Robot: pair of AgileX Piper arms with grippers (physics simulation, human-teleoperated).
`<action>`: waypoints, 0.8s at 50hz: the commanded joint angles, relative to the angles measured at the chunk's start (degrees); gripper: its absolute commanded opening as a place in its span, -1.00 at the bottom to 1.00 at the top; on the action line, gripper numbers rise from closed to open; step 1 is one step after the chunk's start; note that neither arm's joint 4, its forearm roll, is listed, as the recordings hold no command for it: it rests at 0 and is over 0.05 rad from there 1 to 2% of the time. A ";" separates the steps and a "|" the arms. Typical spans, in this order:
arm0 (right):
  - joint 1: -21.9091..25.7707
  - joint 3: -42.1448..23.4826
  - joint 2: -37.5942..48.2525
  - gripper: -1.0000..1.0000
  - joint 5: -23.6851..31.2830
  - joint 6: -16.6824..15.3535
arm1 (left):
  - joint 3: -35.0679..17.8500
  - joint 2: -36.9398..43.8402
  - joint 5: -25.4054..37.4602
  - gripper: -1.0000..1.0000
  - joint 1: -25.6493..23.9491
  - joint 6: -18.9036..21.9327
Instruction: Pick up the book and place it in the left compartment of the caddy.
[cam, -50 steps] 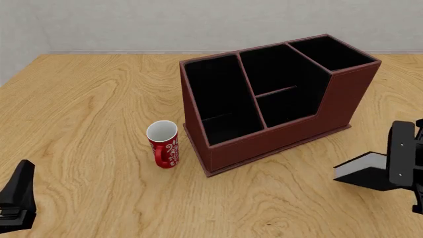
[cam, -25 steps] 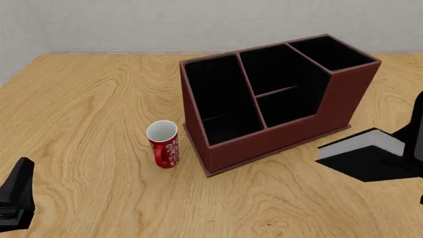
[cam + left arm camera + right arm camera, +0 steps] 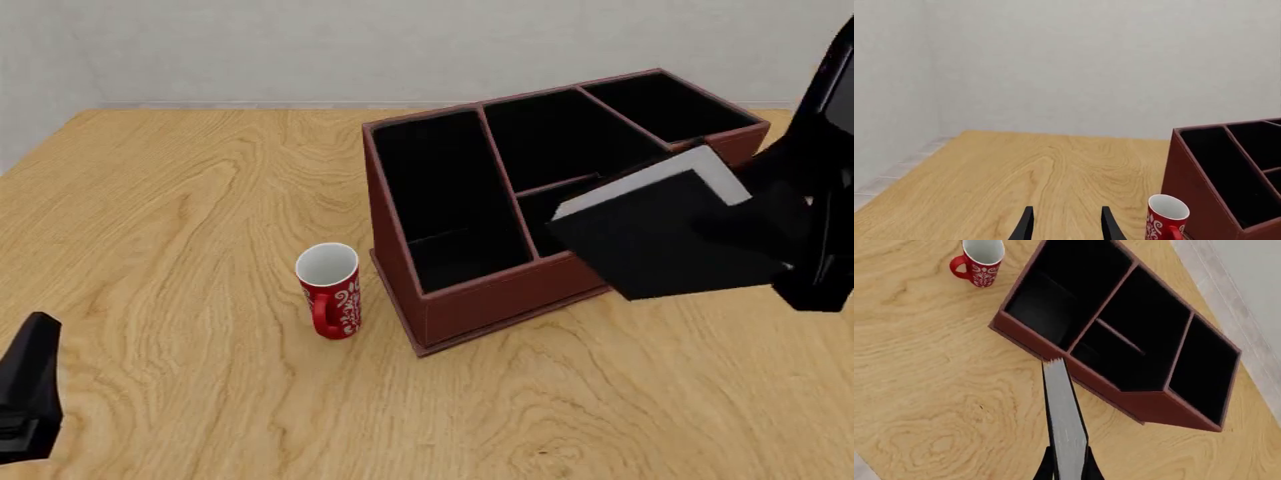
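So the right gripper (image 3: 1067,467) has the book (image 3: 667,235) clamped between its fingers and is holding it up in the air, tilted, over the right-hand part of the caddy (image 3: 534,290). From the front it covers part of the lower middle section and the front wall near the stepped end. The white page edge faces up and back. In the right wrist view the book (image 3: 1064,410) runs straight out from the fingers, its far end about over the caddy's front wall.

Every section of the caddy I can see into looks black and has nothing in it, including the left compartment (image 3: 434,195), the long narrow one at the low end. The two shorter middle sections are split by a thin divider, and the raised end section sits at the far right.

The red-and-white mug (image 3: 330,290) stands upright on the wooden table (image 3: 174,200), just beside the caddy's left end, not touching it. Its inside looks white and bare.

The left gripper (image 3: 1066,227) hangs low near the table edge with its fingers spread apart, holding nothing.
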 commanded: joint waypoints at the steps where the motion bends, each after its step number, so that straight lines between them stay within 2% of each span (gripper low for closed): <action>1: 6.50 -7.63 5.28 -1.00 0.00 11.09 | -1.33 0.00 1.06 1.00 -0.41 0.24; 4: 7.40 -8.93 6.74 -1.00 0.00 12.74 | -1.58 0.00 1.59 1.00 0.15 0.75; 5: 7.41 -8.67 7.18 -1.00 0.00 12.27 | -1.62 0.00 1.47 1.00 -0.14 0.18; 10: 8.00 -10.85 9.86 -1.00 0.00 13.82 | -1.56 0.00 1.18 1.00 -0.52 0.18; 26: 6.60 -15.70 16.77 -1.00 0.00 13.03 | -0.60 0.00 -0.14 1.00 0.25 -2.14; 40: 4.79 -19.54 20.91 -1.00 0.00 13.02 | -0.31 0.00 -0.77 1.00 0.82 -2.43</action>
